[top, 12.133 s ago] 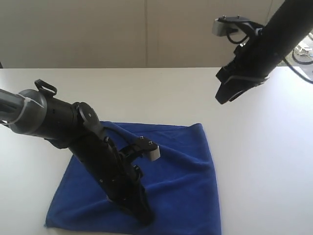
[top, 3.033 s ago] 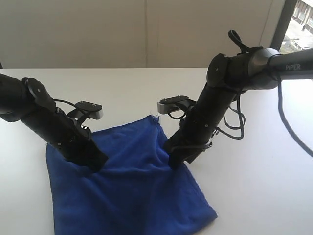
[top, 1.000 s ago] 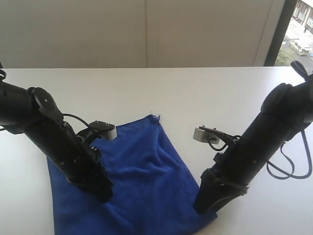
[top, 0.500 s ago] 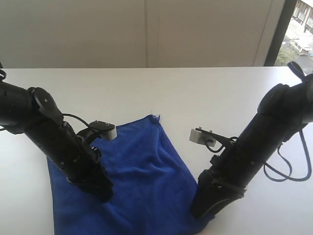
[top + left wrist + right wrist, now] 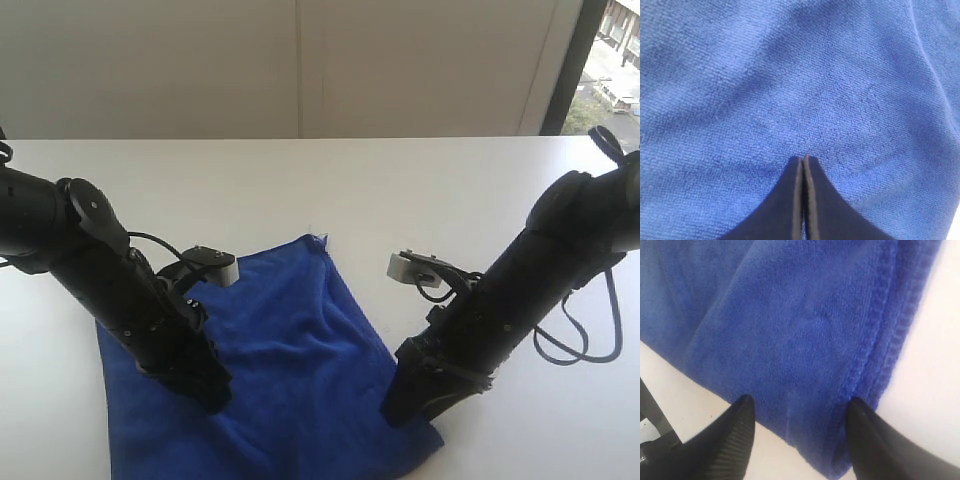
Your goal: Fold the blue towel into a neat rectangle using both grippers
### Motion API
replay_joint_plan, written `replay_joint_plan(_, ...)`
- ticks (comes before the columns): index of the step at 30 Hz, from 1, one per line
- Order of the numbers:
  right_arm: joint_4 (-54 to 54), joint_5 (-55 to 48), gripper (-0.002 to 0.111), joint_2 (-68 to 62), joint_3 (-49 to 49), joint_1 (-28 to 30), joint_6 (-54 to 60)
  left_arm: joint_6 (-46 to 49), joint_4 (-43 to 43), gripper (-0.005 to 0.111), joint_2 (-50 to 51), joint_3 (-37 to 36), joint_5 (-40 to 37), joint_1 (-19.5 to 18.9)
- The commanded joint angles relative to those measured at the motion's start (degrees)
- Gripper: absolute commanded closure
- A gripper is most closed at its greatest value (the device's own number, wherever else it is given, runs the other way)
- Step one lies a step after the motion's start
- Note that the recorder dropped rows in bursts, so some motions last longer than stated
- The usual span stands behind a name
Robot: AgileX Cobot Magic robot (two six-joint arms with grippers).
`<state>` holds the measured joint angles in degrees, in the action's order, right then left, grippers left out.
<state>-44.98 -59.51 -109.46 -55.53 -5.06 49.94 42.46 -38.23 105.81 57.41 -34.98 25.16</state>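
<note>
Exterior view: one blue towel [image 5: 290, 350] lies rumpled on the table [image 5: 400, 180], beneath two pincers. The left pincer [image 5: 803, 159] is shut tight, with its tip on the cloth; whether it pinches any is unclear. The right pincer [image 5: 797, 405] gapes wide, straddling the towel's hemmed corner.

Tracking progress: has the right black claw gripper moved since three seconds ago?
Yes. The right black claw gripper went toward the near right corner of the deep blue plush towel, away from its far tip.
</note>
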Motion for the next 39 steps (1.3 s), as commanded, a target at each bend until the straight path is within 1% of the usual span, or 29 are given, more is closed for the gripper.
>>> replay_joint_plan(1, -0.48, -5.62, 0.056, -0.13, 0.3, -0.04, -1.25, 0.42, -0.89, 0.107, -0.08, -0.26, -0.93, 0.24)
replay_joint_plan(3, -0.48, -6.8, 0.056, -0.13, 0.3, -0.04, -1.25, 0.54, -0.89, 0.107, -0.08, -0.26, -0.8, 0.24)
replay_joint_plan(7, -1.56, -2.86, 0.056, -0.35, 0.3, -0.04, -1.09, 1.02, -0.89, 0.107, -0.08, -0.26, -0.7, 0.24)
replay_joint_plan(11, -2.22, -2.13, 0.056, -2.75, 0.3, -0.04, -1.09, 1.02, -0.89, 0.107, -0.08, -0.26, -0.7, 0.24)
replay_joint_plan(18, -9.97, -0.23, 0.056, -4.46, 0.07, -0.04, 3.31, 1.08, -0.89, 0.107, -0.08, -0.26, -0.82, 0.24)
replay_joint_plan(27, -9.18, 1.11, 0.057, -4.35, -2.6, -0.04, 3.4, 1.08, -0.89, 0.107, -0.08, -0.26, -0.82, 0.24)
replay_joint_plan(29, -9.18, 2.76, 0.062, -4.35, -2.65, -0.04, 3.4, 1.18, -0.89, 0.107, -0.08, -0.26, -0.82, 0.24)
replay_joint_plan(30, -9.18, 2.92, 0.068, -4.35, -2.65, -0.04, 3.4, 1.18, -0.89, 0.107, -0.08, -0.26, -0.82, 0.24)
replay_joint_plan(31, -9.18, 2.92, 0.071, -4.35, -2.65, -0.04, 3.4, 1.18, -0.89, 0.107, -0.08, -0.26, -0.82, 0.24)
replay_joint_plan(35, -8.64, 2.92, 0.1, -4.35, -2.65, -0.04, 2.32, 1.23, -0.89, 0.107, -0.08, -0.26, -0.82, 0.24)
replay_joint_plan(36, -8.03, 2.92, 0.104, -4.35, -2.65, -0.04, 1.9, 1.23, -0.89, 0.107, -0.08, -0.26, -0.82, 0.24)
replay_joint_plan(37, -5.76, 3.18, 0.108, -4.35, -2.65, -0.04, -0.54, 1.23, -0.89, 0.107, -0.08, -0.26, -0.82, 0.24)
replay_joint_plan(39, -0.56, 4.01, 0.108, -4.35, -2.65, -0.04, -4.58, 1.23, -0.89, 0.107, -0.08, -0.26, -0.82, 0.24)
